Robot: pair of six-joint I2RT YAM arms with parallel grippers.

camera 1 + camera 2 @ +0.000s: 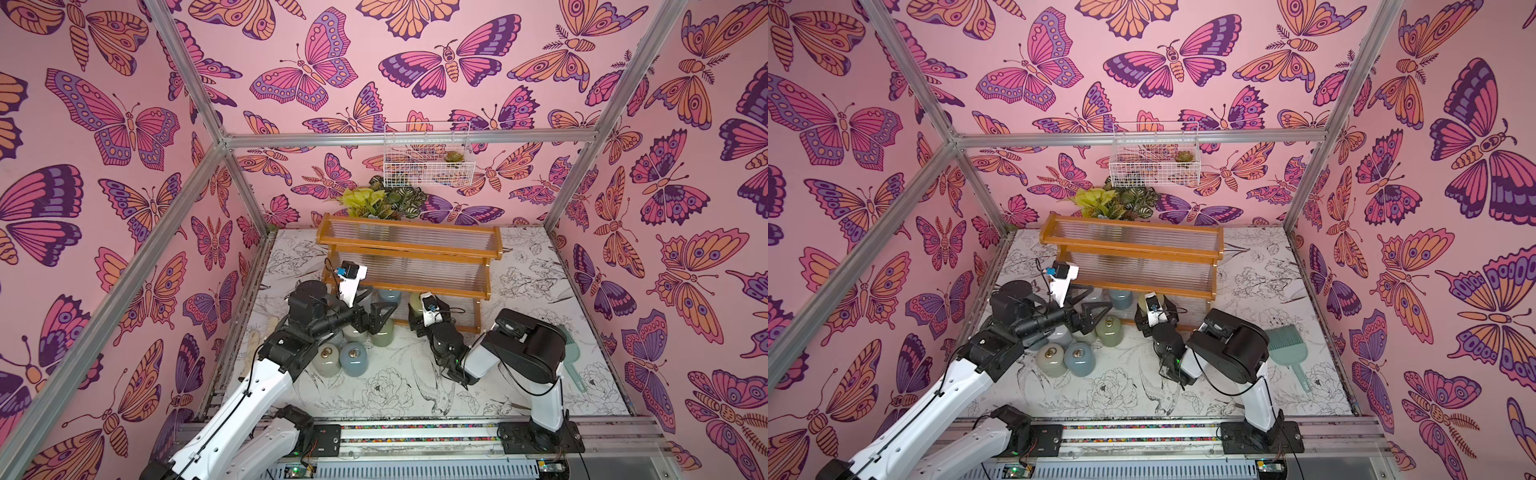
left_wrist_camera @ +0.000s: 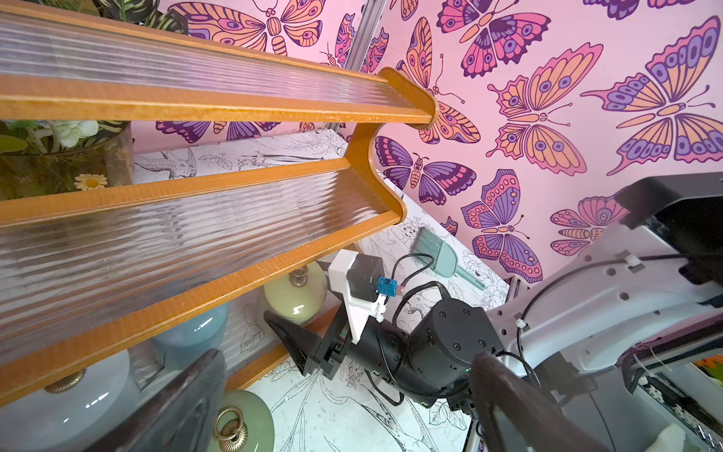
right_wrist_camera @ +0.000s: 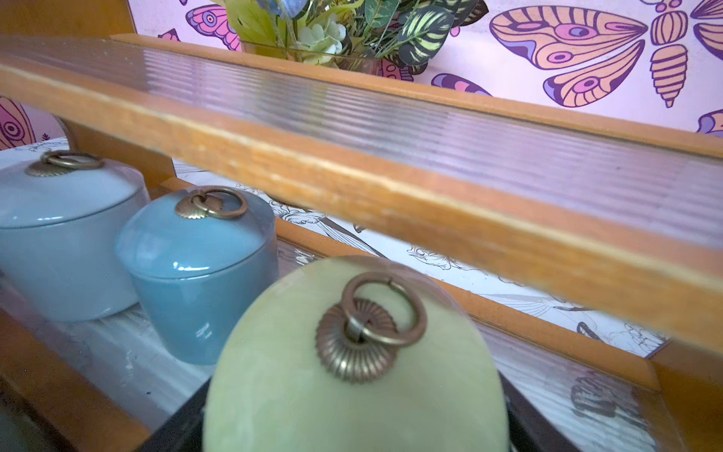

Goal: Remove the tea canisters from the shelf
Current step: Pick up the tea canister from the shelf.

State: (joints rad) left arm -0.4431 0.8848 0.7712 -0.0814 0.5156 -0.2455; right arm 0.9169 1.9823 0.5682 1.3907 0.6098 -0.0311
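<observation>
The shelf [image 1: 409, 249] [image 1: 1133, 249] stands at the back of the table, its upper tiers bare. On the bottom tier my right gripper [image 1: 417, 312] [image 3: 354, 438] is shut on a yellow-green canister [image 3: 352, 391] [image 2: 295, 297]. Beside it stand a blue canister [image 3: 199, 266] [image 1: 389, 296] and a pale blue-grey one [image 3: 58, 235]. Several canisters sit on the table in front, among them a sage green one [image 1: 382, 337] [image 2: 250, 422], a cream one [image 1: 1052, 359] and a blue-grey one [image 1: 1079, 358]. My left gripper [image 1: 372, 322] [image 2: 348, 364] hangs open just above the sage green one, holding nothing.
A vase of leafy plants [image 1: 380, 199] stands behind the shelf. A white wire basket [image 1: 426, 153] hangs on the back wall above it. A teal brush [image 1: 1287, 345] lies on the table at the right, by the right arm's elbow.
</observation>
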